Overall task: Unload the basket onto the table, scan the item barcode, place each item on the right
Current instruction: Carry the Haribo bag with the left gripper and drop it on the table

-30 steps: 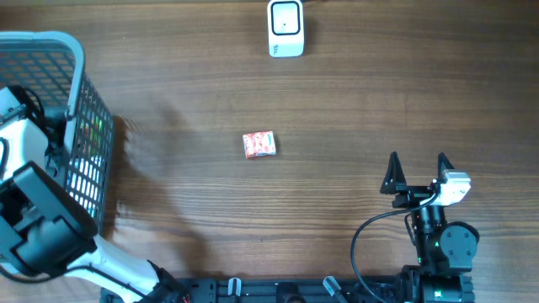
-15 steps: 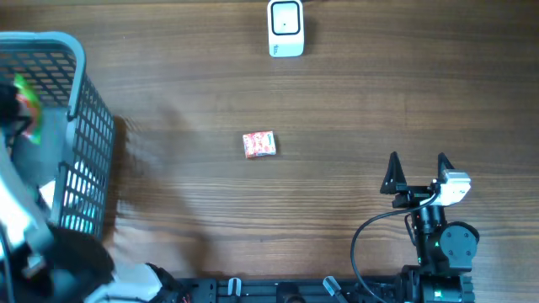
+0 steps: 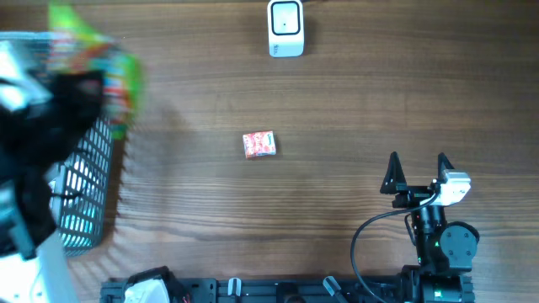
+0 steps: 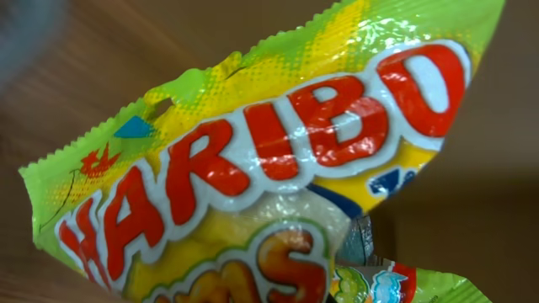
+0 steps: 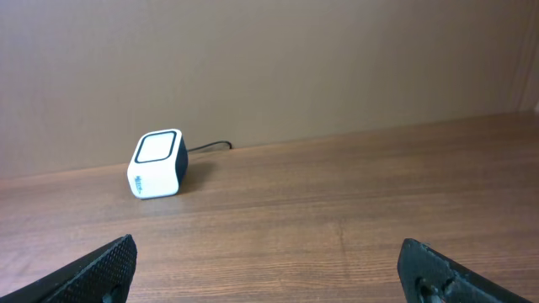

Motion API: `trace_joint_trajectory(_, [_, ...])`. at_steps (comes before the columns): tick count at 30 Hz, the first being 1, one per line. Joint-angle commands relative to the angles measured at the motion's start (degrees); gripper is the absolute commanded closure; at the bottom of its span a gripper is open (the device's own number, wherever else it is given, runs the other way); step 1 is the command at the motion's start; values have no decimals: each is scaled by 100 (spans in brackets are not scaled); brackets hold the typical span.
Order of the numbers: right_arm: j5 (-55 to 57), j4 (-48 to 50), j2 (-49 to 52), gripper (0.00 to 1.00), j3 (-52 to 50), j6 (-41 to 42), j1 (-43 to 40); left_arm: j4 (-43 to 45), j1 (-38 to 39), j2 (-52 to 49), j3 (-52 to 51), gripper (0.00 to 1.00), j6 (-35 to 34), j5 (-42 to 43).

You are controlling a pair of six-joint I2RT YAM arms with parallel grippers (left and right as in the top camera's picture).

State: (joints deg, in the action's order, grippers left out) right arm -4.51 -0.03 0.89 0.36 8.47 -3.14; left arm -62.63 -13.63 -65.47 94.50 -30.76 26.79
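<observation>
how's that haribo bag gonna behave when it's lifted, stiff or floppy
Probably floppy: the Haribo bag is thin film with a crinkled top seal, so it likely sags and swings from wherever it is pinched. Its glossy, glare-streaked surface may be slippery. It bulges only softly, so it seems light for its size and not fragile.

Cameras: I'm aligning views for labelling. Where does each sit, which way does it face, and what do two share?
Overhead: above the table, looking straight down; basket, scanner, red packet, open right gripper, blurred left arm show.
Left wrist: on the left arm, close on the Haribo bag; its fingers are hidden.
Right wrist: low, facing across the table to the scanner; its open fingertips show.
Shared: overhead and right wrist both show the scanner.
</observation>
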Motion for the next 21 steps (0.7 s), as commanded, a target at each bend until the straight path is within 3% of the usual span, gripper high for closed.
trace_joint_trajectory(1, [-48,20,-35,0,-7,-59,17,26,1685,-400,-398,96,350,-592])
trace_joint_trajectory(6, [-48,20,-35,0,-7,-59,17,717,4019,-2052,-890,96,337,-1368])
trace_joint_trajectory(13, [-48,20,-35,0,-7,-61,17,2199,5383,-4583,-890,93,337,-1493])
trace_joint_trajectory(17, [-48,20,-35,0,-7,-61,17,2522,5580,-4848,-887,63,343,-1493])
trace_joint_trajectory(18, [-48,20,-35,0,-7,-59,17,2518,5589,-4771,-852,42,358,-1567])
trace_joint_trajectory(19, [-48,20,-35,0,-7,-61,17,2507,5589,-4721,-826,37,361,-1628])
trace_joint_trajectory(20, [-48,17,-35,0,-7,-59,17,2472,5589,-4629,-774,18,361,-1690])
trace_joint_trajectory(21, [-48,17,-35,0,-7,-61,17,2406,5584,-4439,-654,7,372,-1921])
